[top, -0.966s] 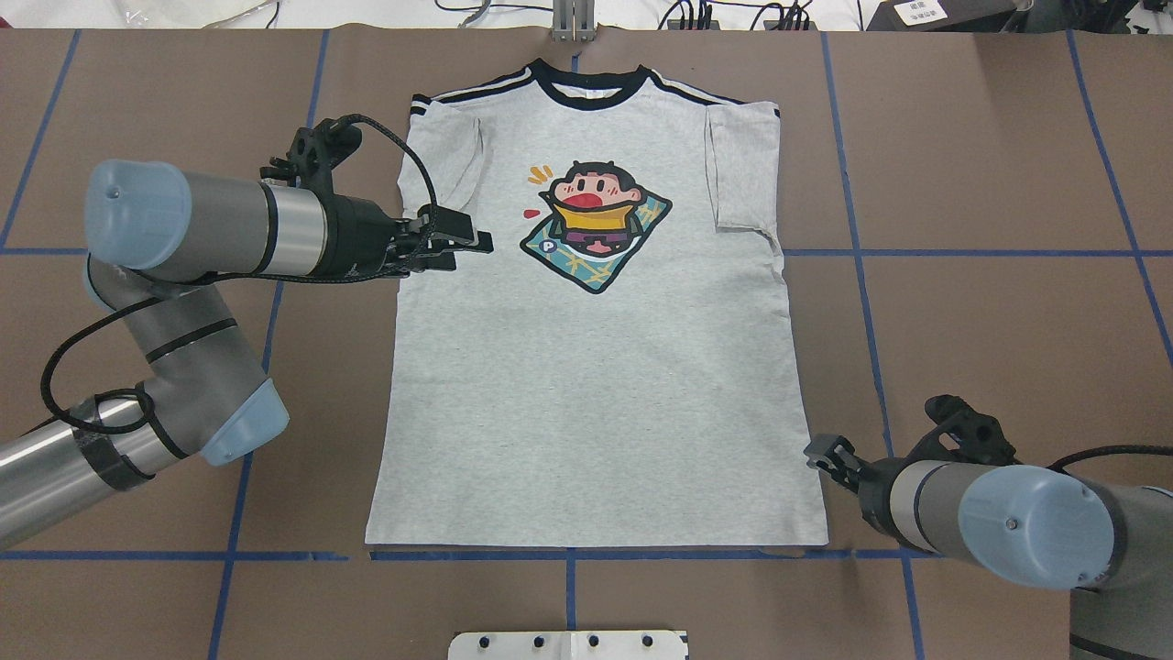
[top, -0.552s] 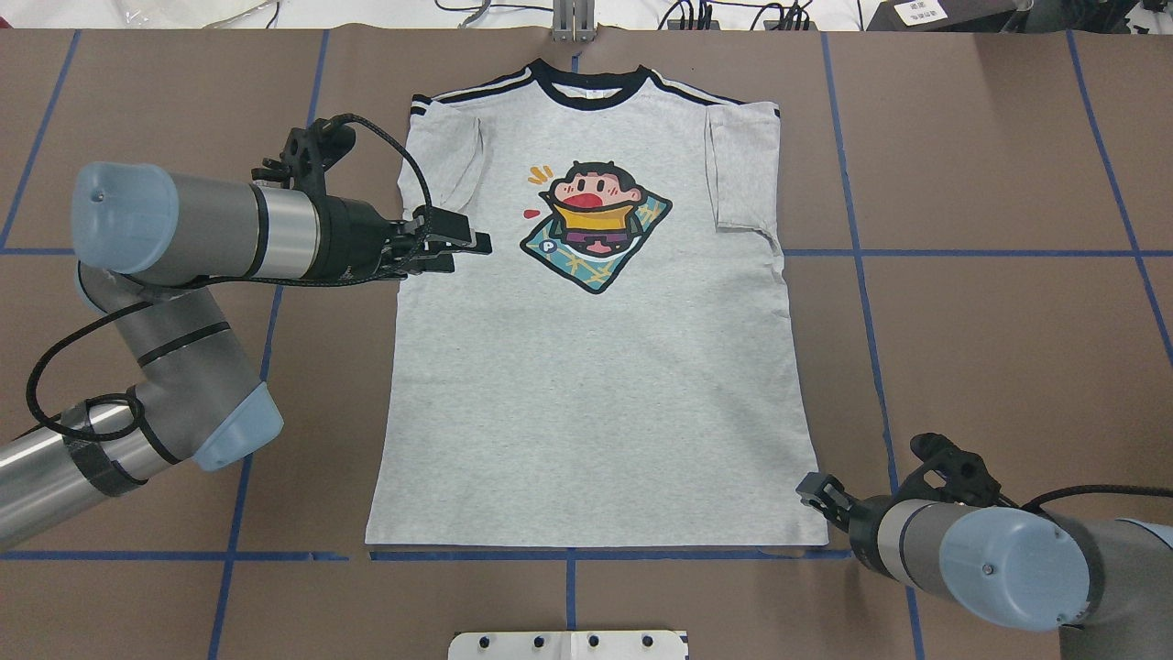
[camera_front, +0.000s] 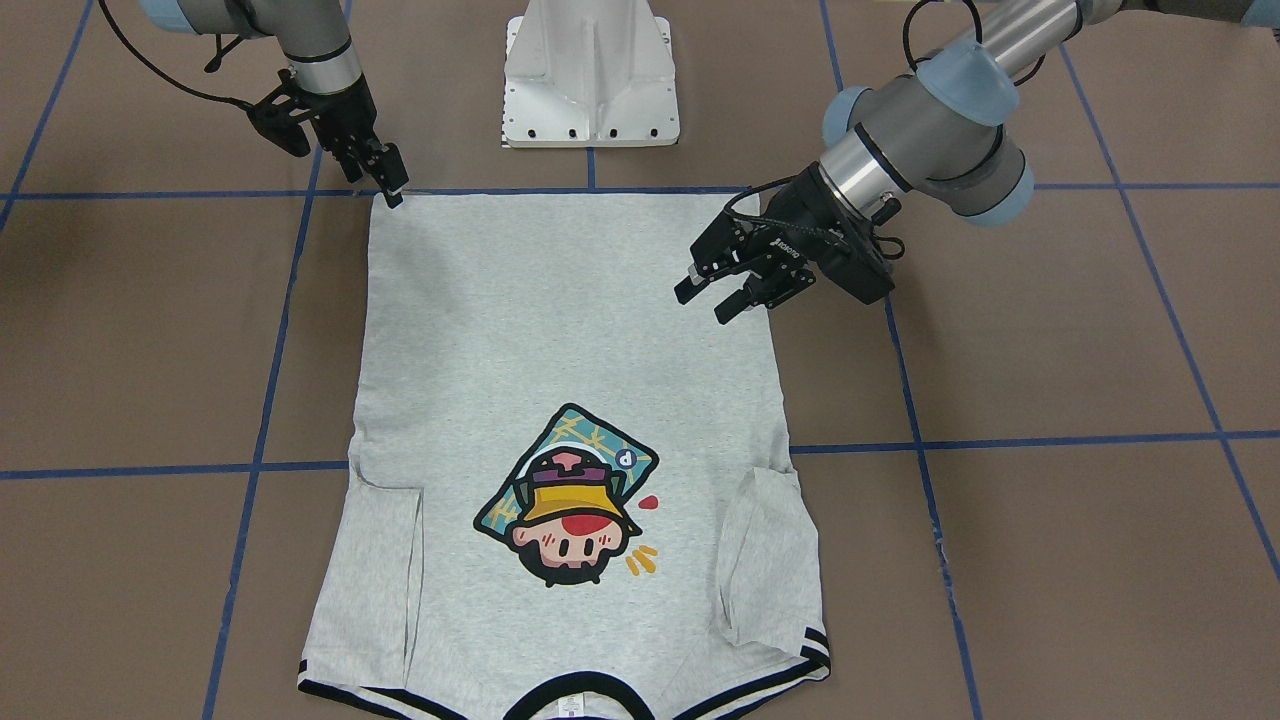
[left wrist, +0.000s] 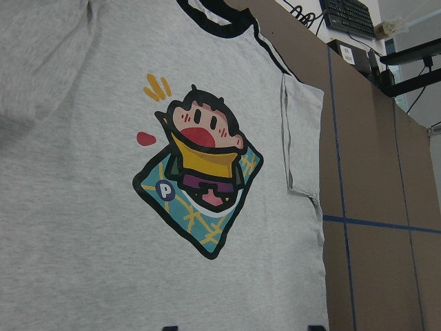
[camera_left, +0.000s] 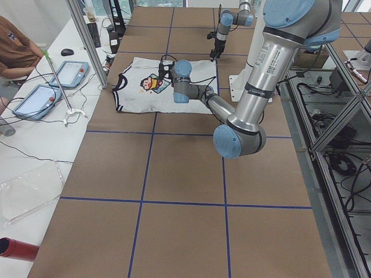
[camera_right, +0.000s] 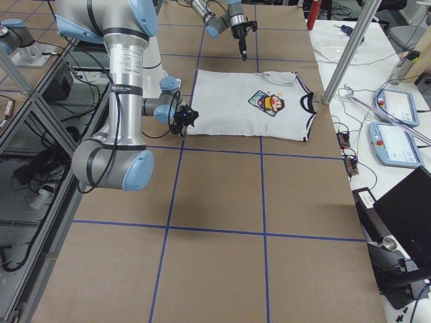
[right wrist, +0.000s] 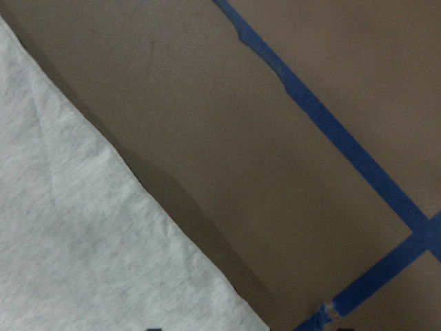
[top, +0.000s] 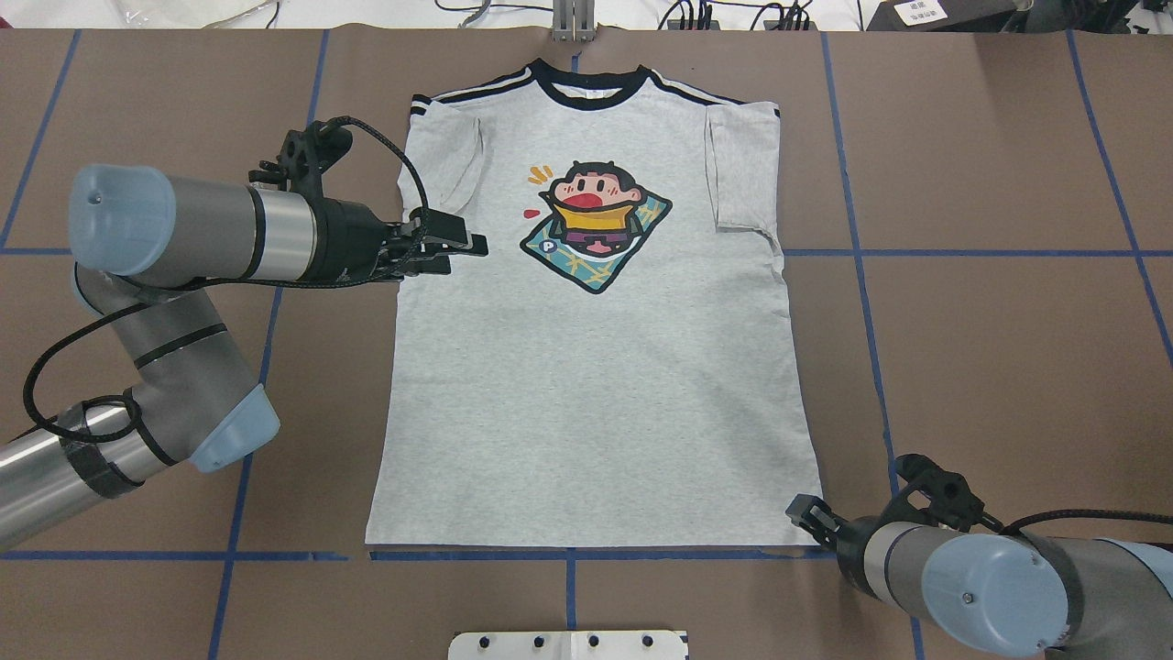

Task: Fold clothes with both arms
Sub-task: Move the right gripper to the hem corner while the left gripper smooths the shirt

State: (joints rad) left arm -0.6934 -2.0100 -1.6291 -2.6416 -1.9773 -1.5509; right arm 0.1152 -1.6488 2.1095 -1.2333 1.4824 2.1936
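The grey T-shirt [top: 586, 385] lies flat and face up on the brown table, collar at the far edge, both sleeves folded inward, cartoon print [top: 596, 225] showing. My left gripper [top: 463, 247] hovers over the shirt's left side at chest height; in the front-facing view [camera_front: 712, 298] its fingers stand apart and empty. My right gripper [top: 805, 513] is low at the shirt's near right hem corner, also seen in the front-facing view [camera_front: 388, 180]. The right wrist view shows that corner [right wrist: 76, 241] between two spread fingertips, not gripped.
The white pedestal [camera_front: 590, 80] stands at the near table edge between the arms. Blue tape lines [top: 861, 275] cross the table. A metal bracket [top: 573, 23] sits beyond the collar. Tablets [camera_left: 69, 72] and cables lie on a side table, with a person [camera_left: 14, 46] beside it.
My right gripper has moved toward me and slightly inward, down to the shirt's near right hem corner. My left gripper has barely moved, still open.
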